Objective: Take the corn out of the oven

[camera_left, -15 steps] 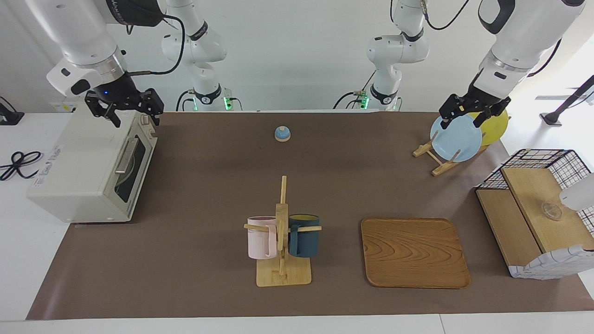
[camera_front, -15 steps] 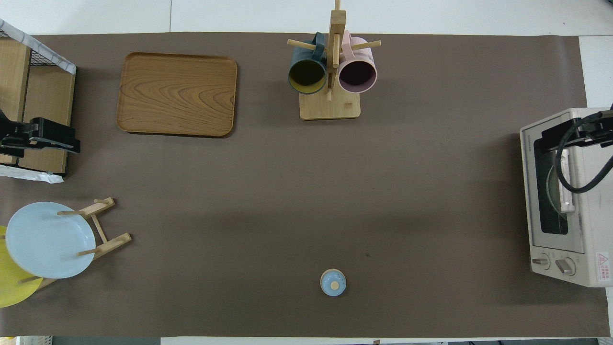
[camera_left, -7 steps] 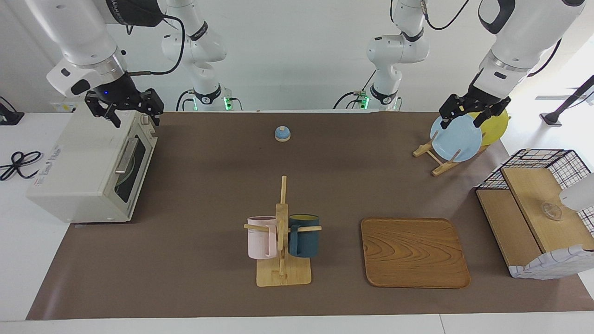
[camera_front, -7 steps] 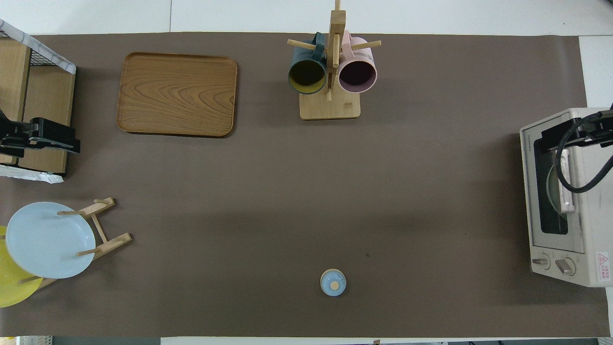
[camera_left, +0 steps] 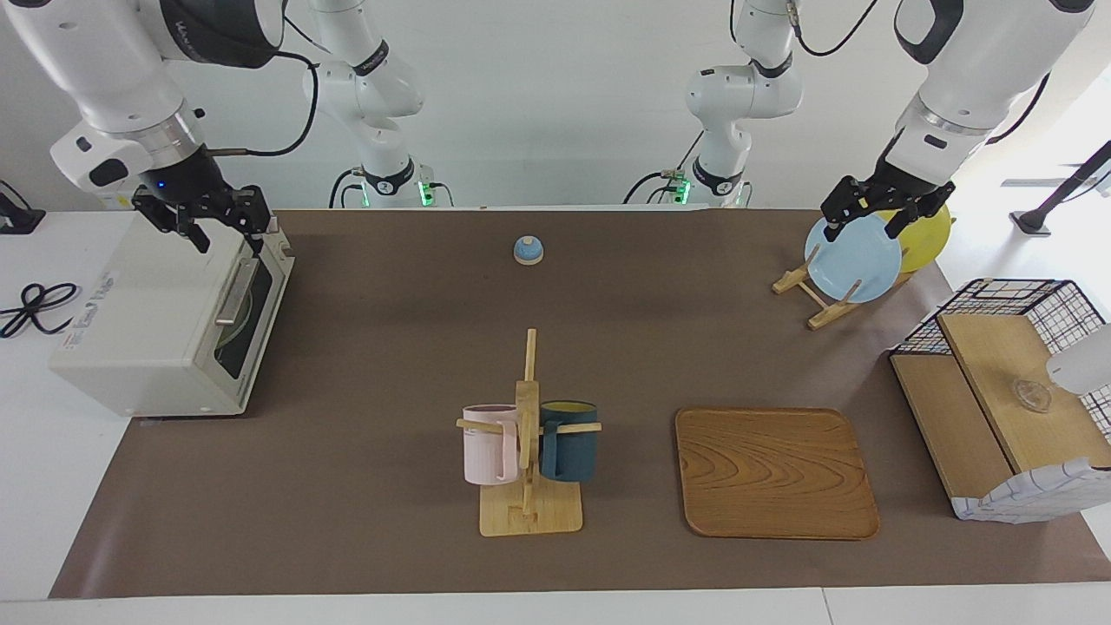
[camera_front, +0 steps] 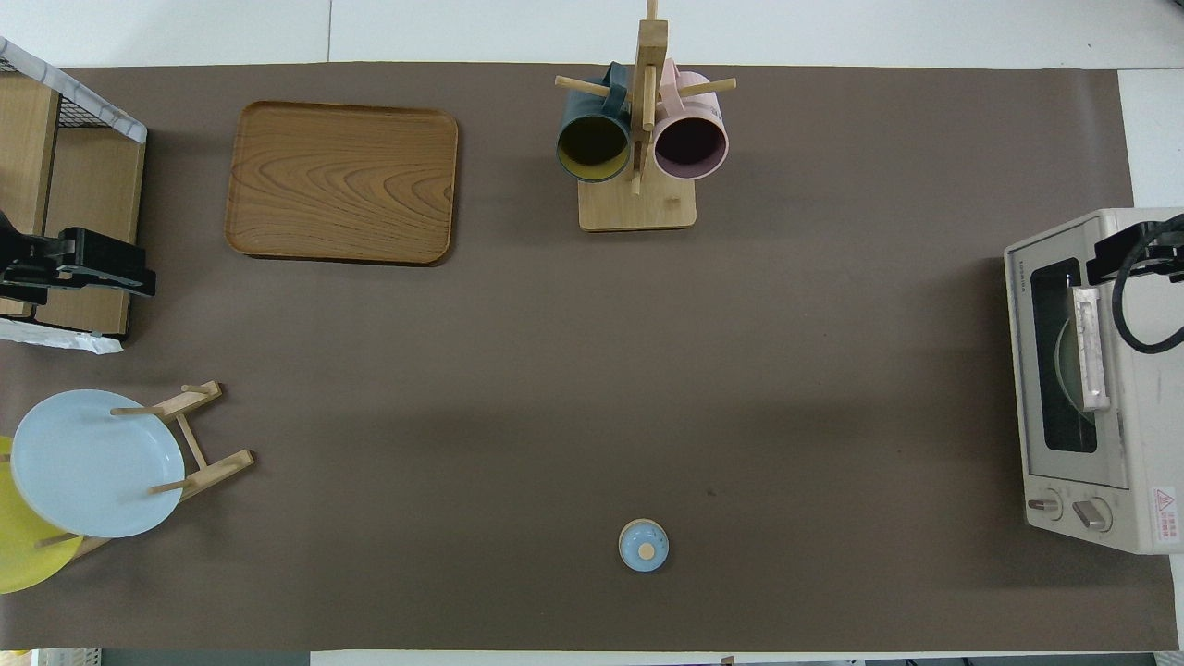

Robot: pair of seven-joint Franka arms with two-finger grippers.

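The off-white oven stands at the right arm's end of the table, its dark glass door shut and its silver handle across the front. It also shows in the overhead view. The corn is hidden; through the glass I see only a pale round plate. My right gripper is open and hangs over the oven's top, near the door's upper edge, touching nothing. My left gripper is open and empty, raised over the plate rack at the left arm's end, where the arm waits.
A blue plate and a yellow plate lean in a wooden rack. A mug tree with pink and dark mugs, a wooden tray, a small blue bell and a wire-and-wood shelf stand on the brown mat.
My right gripper has drawn back from over the door's top edge to over the oven's top, toward the table's end, uncovering the handle in the overhead view. The left arm has not moved.
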